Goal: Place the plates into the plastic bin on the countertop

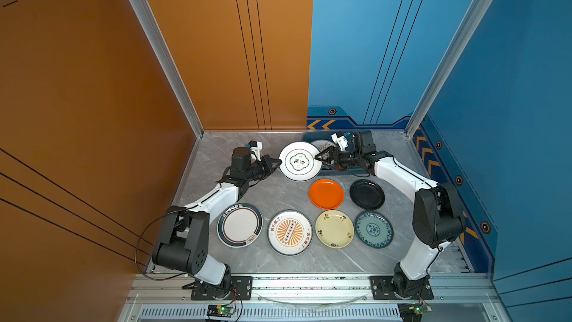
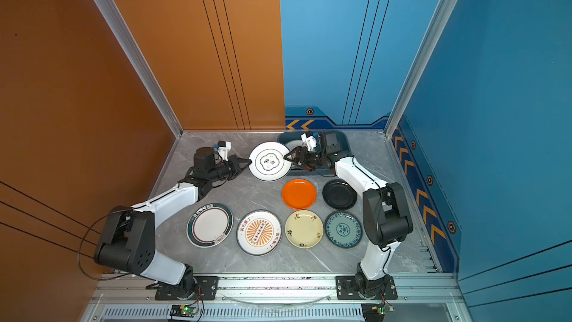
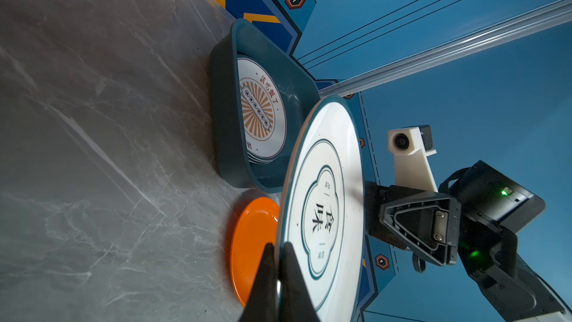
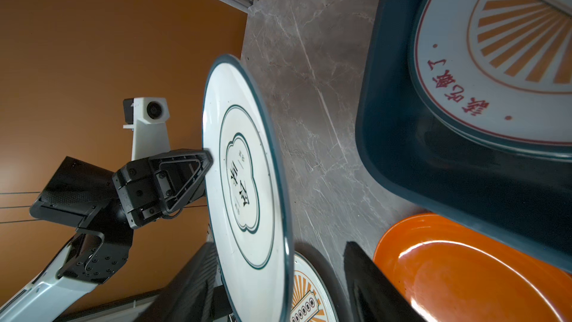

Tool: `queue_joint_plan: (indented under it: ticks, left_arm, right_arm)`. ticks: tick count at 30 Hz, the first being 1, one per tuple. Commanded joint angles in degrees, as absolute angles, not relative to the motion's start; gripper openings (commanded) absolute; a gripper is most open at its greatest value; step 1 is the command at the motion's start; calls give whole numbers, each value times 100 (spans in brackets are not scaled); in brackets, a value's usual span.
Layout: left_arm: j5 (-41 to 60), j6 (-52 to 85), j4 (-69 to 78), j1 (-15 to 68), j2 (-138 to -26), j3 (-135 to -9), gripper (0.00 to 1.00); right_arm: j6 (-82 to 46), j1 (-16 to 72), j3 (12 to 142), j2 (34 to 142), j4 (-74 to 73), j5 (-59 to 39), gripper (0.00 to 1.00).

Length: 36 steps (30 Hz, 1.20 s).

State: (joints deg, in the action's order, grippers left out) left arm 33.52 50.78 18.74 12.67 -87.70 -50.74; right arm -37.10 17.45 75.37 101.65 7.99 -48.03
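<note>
Left hand (image 1: 277,162) is clamped shut on the 9 o'clock rim of the cloud-emblem plate (image 1: 298,161), which is raised off the worktop (image 1: 272,195). Right hand (image 1: 320,157) stands at the plate's 3 o'clock rim, fingers spread to either side of the edge; contact cannot be confirmed. Plastic bin (image 3: 224,125), at 1 o'clock on the worktop, is largely hidden by the right arm in both top views. The left wrist view shows a sunburst plate (image 3: 261,109) topping a stack inside it, count unreadable. Six loose plates (image 1: 326,194) lie toward 6 o'clock.

orange wall (image 1: 216,41) adjoins blue wall (image 1: 356,41), aluminium rails (image 1: 161,51) at corners.
</note>
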Motion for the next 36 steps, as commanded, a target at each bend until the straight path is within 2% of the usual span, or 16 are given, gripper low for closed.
queue_joint_plan:
  ticks: [1,7,12,19,22,24,31,33,35,36]
  left_arm:
    - [3503,4967,1938,1408,-8930,-5332,0]
    - [3463,4948,1938,1568,-9094,-5473,0]
    - [3500,4900,1885,1623,-9183,-5565,0]
    - [3445,4818,1761,1644,-9213,-5621,0]
    - [3411,4727,1618,1652,-9170,-5651,5]
    - [3355,4632,1451,1652,-9104,-5669,15]
    - [2718,3940,328,1652,-8569,-5671,53]
    - [2438,3748,19,1644,-8333,-5587,66]
    - [2112,3615,-205,1609,-8053,-5421,87]
    - [1989,3584,-247,1584,-7919,-5310,94]
  right_arm:
    - [-3980,1844,7377,10286,317,-4952,63]
    - [-4094,1895,7339,10386,150,-5051,46]
    - [-4121,1892,7256,10389,89,-5104,28]
    - [-4162,1865,7097,10329,-29,-5142,12]
    - [-4125,1829,7063,10253,21,-5048,4]
    - [-4067,1789,7062,10192,106,-4956,0]
    - [-3762,1543,7242,9978,619,-4581,0]
    - [-3686,1417,7317,9944,785,-4486,0]
    - [-3561,1272,7405,9915,1007,-4339,0]
    - [-3507,1212,7442,9912,1112,-4242,0]
